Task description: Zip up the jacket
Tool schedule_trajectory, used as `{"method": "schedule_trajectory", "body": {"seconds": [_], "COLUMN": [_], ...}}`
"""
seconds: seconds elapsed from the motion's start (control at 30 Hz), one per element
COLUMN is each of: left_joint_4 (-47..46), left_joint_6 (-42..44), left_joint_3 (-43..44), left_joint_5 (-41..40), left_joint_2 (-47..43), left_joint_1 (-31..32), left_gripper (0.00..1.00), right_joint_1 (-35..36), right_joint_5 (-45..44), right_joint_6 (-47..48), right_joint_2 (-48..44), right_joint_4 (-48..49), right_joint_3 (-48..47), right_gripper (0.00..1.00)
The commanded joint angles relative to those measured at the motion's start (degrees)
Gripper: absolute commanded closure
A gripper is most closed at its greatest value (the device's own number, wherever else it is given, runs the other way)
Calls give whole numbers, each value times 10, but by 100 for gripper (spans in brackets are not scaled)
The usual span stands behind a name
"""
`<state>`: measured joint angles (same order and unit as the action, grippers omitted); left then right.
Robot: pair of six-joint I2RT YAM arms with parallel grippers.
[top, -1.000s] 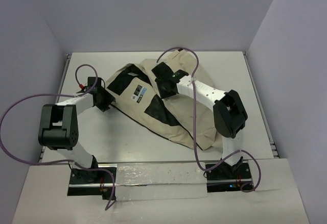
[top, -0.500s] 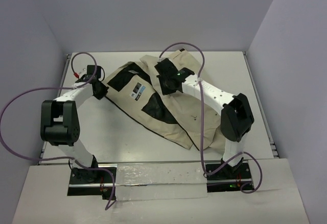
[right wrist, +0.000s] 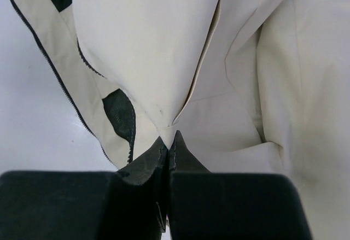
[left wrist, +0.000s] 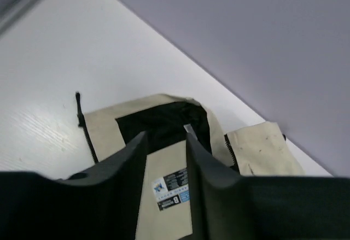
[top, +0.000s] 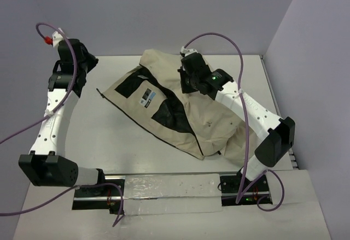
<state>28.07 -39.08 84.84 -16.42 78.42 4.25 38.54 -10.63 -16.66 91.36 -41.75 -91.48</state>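
The jacket (top: 180, 114) sprawls open, lining up, mid-surface. The right hand (right wrist: 168, 141) is clamped on a fold at the jacket's far side; the left hand (left wrist: 165, 139), fingers apart and empty, hangs high off the jacket's left. I'd draw that panel flat so the zipper edge (right wrist: 54, 75) lies straight for mating. Lilac walls (top: 164, 16) and a white surface (top: 98, 141) frame the jacket.

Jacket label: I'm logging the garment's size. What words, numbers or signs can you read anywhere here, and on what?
The label inside the jacket: small print, too blurred to read in any view.
One larger character on it: maybe "S" or "8", cannot tell.
No other text visible.
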Motion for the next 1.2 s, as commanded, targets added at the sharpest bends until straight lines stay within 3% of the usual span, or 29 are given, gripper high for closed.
{"method": "schedule_trajectory", "body": {"seconds": [0.0,0.03,0.13,0.3,0.47,0.77,1.17], "left_joint_4": [75,79,31,-52,-198,-412,-587], "left_joint_6": [3,-8,-38,-79,-127,-198,-208], "left_joint_3": [-18,-24,-69,-142,-231,-365,-409], "left_joint_5": [27,26,73,169,266,317,337], "left_joint_2": [79,92,110,137,169,207,288], "left_joint_1": [-9,-15,-48,-93,-112,-117,-123], "left_gripper": [43,18,8,9,10,4,15], "right_joint_1": [-18,-18,-20,-20,-21,-20,-22], "right_joint_5": [8,7,11,15,23,23,20], "right_joint_6": [-7,-7,-7,-8,-8,-9,-11], "right_joint_2": [-7,-8,-14,-22,-22,-29,-30], "right_joint_4": [16,18,20,24,23,21,17], "right_joint_3": [8,12,24,33,36,37,39], "right_gripper": [100,100,100,100,100,100,100]}}
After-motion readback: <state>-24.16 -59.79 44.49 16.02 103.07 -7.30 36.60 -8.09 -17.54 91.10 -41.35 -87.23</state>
